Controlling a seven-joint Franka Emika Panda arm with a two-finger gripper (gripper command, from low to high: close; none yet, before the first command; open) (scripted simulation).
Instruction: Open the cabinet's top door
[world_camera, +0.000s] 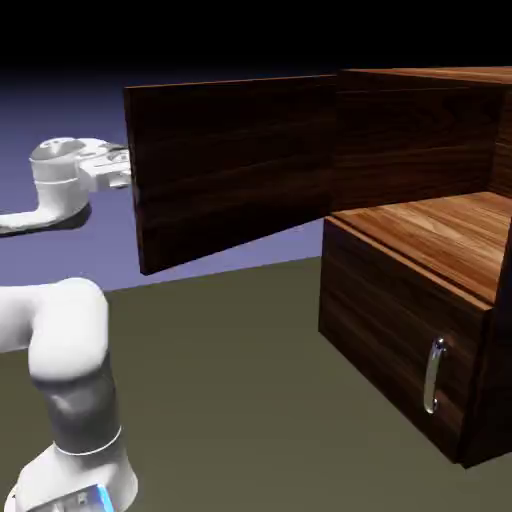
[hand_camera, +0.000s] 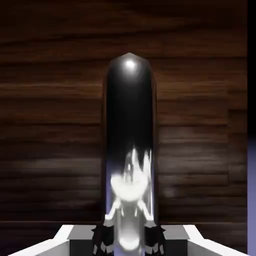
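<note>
The cabinet (world_camera: 400, 330) of dark wood stands at the exterior view's right. Its top door (world_camera: 230, 165) is swung wide open to the left, and the bare upper compartment (world_camera: 440, 235) shows. My gripper (world_camera: 122, 170) reaches the door's outer face at its free left edge, where the panel hides the fingertips. In the hand view the door's shiny metal handle (hand_camera: 130, 125) runs up the middle over dark wood grain. My gripper (hand_camera: 129, 241) is shut on this handle, with a dark fingertip (hand_camera: 102, 240) pressed against each side of it.
The shorter lower panel (world_camera: 385, 335) stays shut, its small silver handle (world_camera: 433, 375) facing the table. My white arm (world_camera: 65, 360) rises at the lower left. The olive table (world_camera: 230, 400) lies between the arm and the cabinet.
</note>
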